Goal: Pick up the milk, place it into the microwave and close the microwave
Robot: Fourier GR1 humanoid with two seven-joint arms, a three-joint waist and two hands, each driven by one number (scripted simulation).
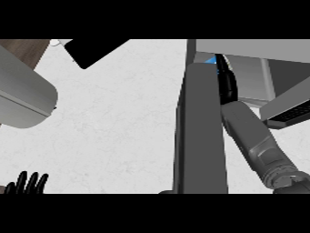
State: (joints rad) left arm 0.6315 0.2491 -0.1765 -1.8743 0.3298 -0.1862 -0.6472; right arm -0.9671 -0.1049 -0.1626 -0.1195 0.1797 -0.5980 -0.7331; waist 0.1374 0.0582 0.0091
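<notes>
Head view: the milk (212, 59) is showing only as a blue sliver just inside the microwave (264, 51), past the top of its open door (197, 127). The right hand (227, 81) is sitting in the opening beside that door, up by the blue patch. I cannot tell whether its fingers are wrapping the carton. It is probably handling light but smooth, with walls that give, so gripping across the flat sides at mid-height is looking safest. Well left of the door, the left hand (28, 183) is resting at the table's (117, 118) near edge, fingers straight up, holding nothing.
</notes>
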